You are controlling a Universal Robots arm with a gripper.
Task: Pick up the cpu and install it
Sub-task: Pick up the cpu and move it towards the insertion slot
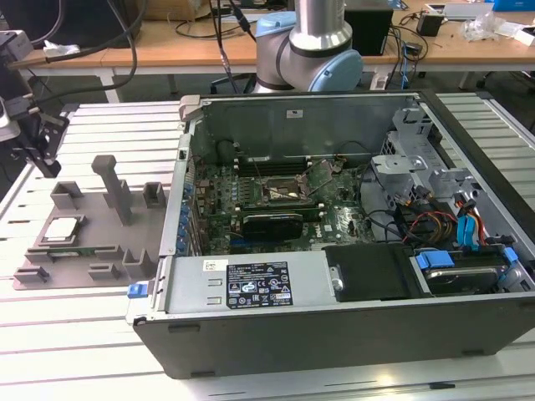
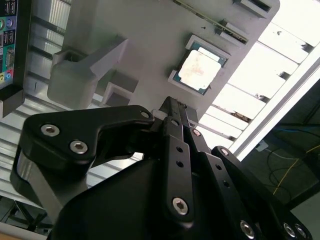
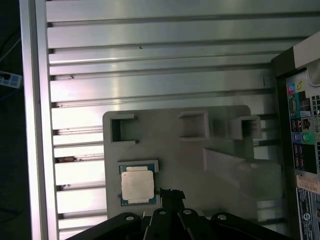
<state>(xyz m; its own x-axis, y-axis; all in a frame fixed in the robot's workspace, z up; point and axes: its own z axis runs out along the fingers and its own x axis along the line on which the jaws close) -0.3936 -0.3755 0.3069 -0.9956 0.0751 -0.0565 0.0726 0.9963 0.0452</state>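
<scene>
The cpu (image 1: 63, 230), a flat silver square with a blue-green rim, lies in a square recess of the grey moulded tray (image 1: 92, 251) at the exterior view's left. It appears in both wrist views as cpu (image 2: 200, 70) and cpu (image 3: 137, 184), lying flat on the tray (image 3: 190, 165). My gripper (image 1: 43, 163) hangs above the tray's far left side, clear of the chip. Its black fingertips (image 3: 172, 192) sit together, shut on nothing, just beside the cpu's edge in the first wrist view. In the second wrist view the gripper (image 2: 171, 102) stops short of the chip.
An open computer case (image 1: 334, 326) lies on the slatted metal table (image 1: 75, 351) to the tray's right, its motherboard socket (image 1: 280, 192) exposed. The tray carries an upright post (image 1: 113, 188) and several small blocks. The case's rear ports (image 3: 300, 115) face the tray.
</scene>
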